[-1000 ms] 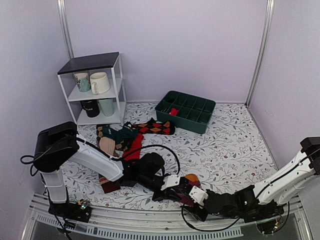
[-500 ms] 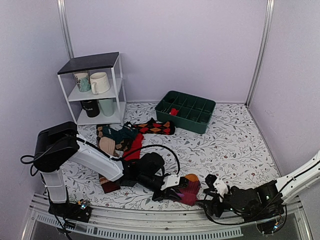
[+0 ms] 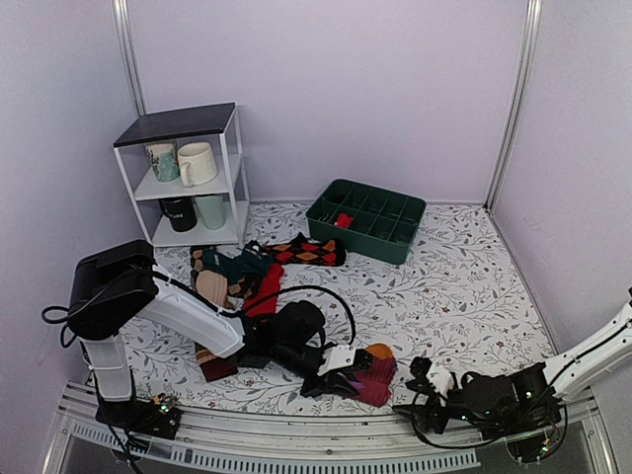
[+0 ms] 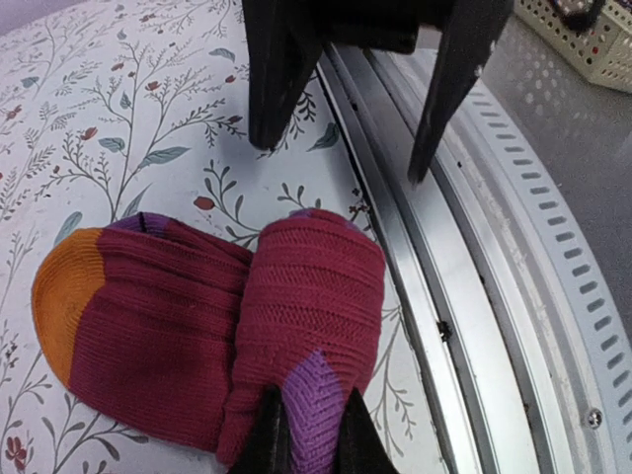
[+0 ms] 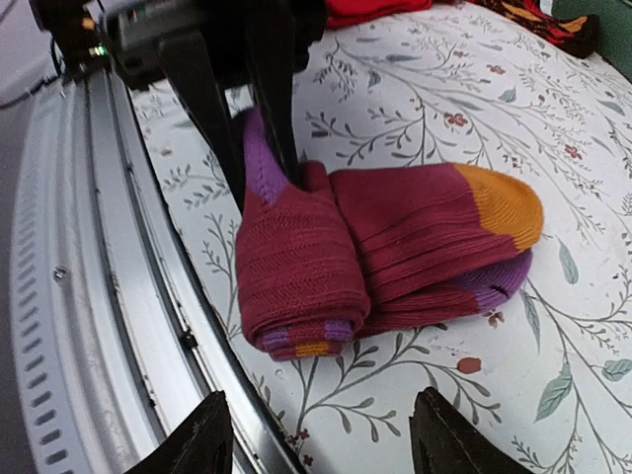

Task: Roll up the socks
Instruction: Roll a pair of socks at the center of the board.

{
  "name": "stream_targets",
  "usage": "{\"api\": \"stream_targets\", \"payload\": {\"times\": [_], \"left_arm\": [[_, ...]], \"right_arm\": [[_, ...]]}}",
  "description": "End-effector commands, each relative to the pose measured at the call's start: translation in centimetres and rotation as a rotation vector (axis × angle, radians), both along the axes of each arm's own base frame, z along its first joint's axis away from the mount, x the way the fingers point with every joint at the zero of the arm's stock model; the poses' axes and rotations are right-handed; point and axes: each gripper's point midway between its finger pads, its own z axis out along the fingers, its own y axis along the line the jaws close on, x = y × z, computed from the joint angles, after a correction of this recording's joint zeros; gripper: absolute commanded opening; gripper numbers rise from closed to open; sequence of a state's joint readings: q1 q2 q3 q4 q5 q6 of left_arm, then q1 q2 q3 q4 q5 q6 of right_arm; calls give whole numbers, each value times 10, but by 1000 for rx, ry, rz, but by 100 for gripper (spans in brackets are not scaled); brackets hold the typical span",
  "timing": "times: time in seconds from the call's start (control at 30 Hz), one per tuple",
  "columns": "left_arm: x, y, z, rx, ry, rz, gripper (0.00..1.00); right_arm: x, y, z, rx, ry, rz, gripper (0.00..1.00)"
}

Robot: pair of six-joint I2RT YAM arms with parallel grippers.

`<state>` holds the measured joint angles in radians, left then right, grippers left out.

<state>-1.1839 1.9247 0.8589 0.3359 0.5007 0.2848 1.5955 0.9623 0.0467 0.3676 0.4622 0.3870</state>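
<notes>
1. bench [image 3: 464,286]: white cover w/ leafy floral print, ribbed metal rail [image 3: 296,452] along near edge.
2. lilac walls [image 3: 346,89] on 3 sides, metal posts [image 3: 126,59] in back corners.
3. back-left: white shelf rack [image 3: 188,178] w/ mugs [image 3: 196,163]. back-centre: green divider tray [image 3: 367,219], smth red in one cell.
4. sock pile [image 3: 252,267] in front of rack: argyle, red, teal, brown.
5. maroon socks [image 5: 296,262]: partly rolled, purple/orange stripe at roll's end, orange toe end flat on bench. At near edge just beside rail, between both claws.
6. left claw [image 4: 308,439]: clenched on roll's purple patch.
7. right claw [image 5: 321,439]: released, fingers wide apart, facing roll, not touching, low by rail.
</notes>
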Motion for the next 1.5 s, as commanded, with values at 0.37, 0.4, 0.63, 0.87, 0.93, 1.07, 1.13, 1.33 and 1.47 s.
{"api": "stream_targets", "payload": {"times": [0.37, 0.4, 0.63, 0.87, 0.93, 1.07, 1.13, 1.33, 1.47], "left_arm": [[-24, 74, -91, 381, 126, 27, 0], [-24, 73, -91, 381, 127, 28, 0], [-24, 74, -91, 384, 130, 28, 0], [-24, 74, -92, 385, 135, 27, 0], [-24, 73, -92, 385, 137, 27, 0], [-23, 74, -92, 387, 138, 28, 0], [-23, 74, -92, 386, 136, 28, 0], [-23, 74, -92, 388, 135, 35, 0], [-20, 74, -90, 379, 123, 48, 0]], "right_arm": [[-11, 43, 20, -43, -121, 152, 63], [-12, 45, 23, -39, -133, 160, 63], [-14, 57, 20, -80, -172, 207, 63], [-6, 57, 0, -118, -118, 190, 63], [-5, 55, -5, -127, -107, 183, 63], [-6, 51, -15, -148, -76, 183, 63], [-7, 50, -22, -175, -57, 176, 62], [-13, 44, -51, -266, 71, 133, 57], [-16, 33, -70, -324, 147, 82, 43]]}}
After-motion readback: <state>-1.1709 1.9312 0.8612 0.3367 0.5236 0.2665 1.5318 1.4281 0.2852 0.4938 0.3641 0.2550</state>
